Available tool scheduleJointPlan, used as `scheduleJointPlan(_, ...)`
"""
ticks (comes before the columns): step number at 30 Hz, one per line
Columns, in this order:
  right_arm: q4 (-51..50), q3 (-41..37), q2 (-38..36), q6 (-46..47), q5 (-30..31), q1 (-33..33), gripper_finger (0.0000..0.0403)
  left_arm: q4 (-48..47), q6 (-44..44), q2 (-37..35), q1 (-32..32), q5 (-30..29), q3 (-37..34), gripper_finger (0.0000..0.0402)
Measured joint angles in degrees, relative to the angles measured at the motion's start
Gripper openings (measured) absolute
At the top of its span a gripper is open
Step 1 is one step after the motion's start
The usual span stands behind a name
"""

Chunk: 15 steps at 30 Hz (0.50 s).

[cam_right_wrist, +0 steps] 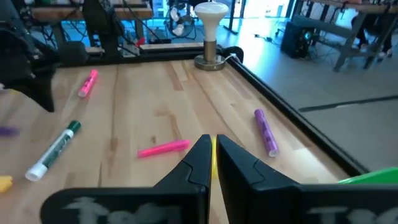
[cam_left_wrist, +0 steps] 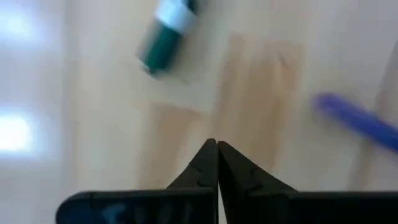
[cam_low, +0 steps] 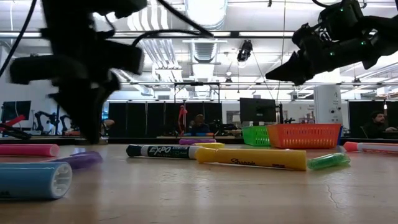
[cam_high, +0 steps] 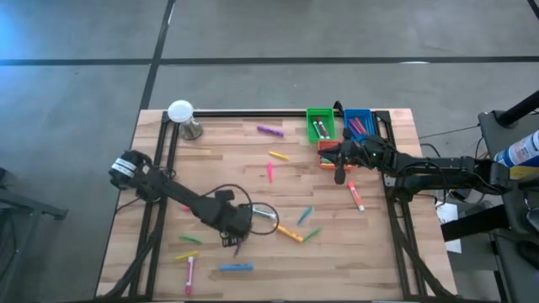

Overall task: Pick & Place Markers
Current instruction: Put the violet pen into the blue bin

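Markers lie scattered flat on the wooden table (cam_high: 210,160): purple (cam_high: 269,130), yellow (cam_high: 278,156), pink (cam_high: 269,172), orange (cam_high: 290,233), blue (cam_high: 236,268), and others. My left gripper (cam_high: 233,237) hangs shut, pointing down, just above the table near its near-left part. A green-capped marker (cam_left_wrist: 165,37) and a purple one (cam_left_wrist: 360,121) lie on either side of it, untouched. My right gripper (cam_high: 339,167) is shut and raised beside the red bin (cam_high: 327,156). It points toward the table's left. A thin yellow sliver shows between its fingers (cam_right_wrist: 200,158).
Green bin (cam_high: 320,124) and blue bin (cam_high: 358,124) stand at the far right edge with markers inside. A white-topped stand (cam_high: 181,114) sits at the far left corner. Black rails (cam_high: 244,114) frame the table. A looped cable (cam_high: 263,217) lies by my left gripper.
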Motion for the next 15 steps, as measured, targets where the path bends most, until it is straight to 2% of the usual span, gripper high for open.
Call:
scheduleJointPlan(3, -0.7, 0.0, 0.0, 3.6, 0.0, 0.0, 0.0018, -1.4, 5.7, -1.3, 3.0, -3.4, 1.2, 0.0001)
scheduleJointPlan(4, -1.4, 0.0, 0.0, 4.4, 0.0, 0.0, 0.0018, -1.1, 6.8, -1.9, 4.1, -3.1, 1.4, 0.0001)
scheduleJointPlan(6, -2.8, 0.0, 0.0, 5.5, 0.0, 0.0, 0.0018, -0.2, 7.1, -2.7, 5.6, 1.9, 1.7, 0.0001)
scheduleJointPlan(8, -3.4, 0.0, 0.0, 6.3, 0.0, 0.3, 0.0018, 0.7, 3.9, -3.1, 5.7, 5.6, 2.0, 0.0003)
scheduleJointPlan(10, -4.1, 0.0, 0.0, 6.1, 0.0, 0.7, 0.0018, 0.8, -1.3, -3.1, 4.9, 6.7, 2.5, 0.0013)
scheduleJointPlan(15, -4.1, 0.0, 0.0, 5.7, 0.1, 2.1, 0.0018, 4.1, -14.7, -2.9, 1.3, 9.5, 3.1, 0.0065)
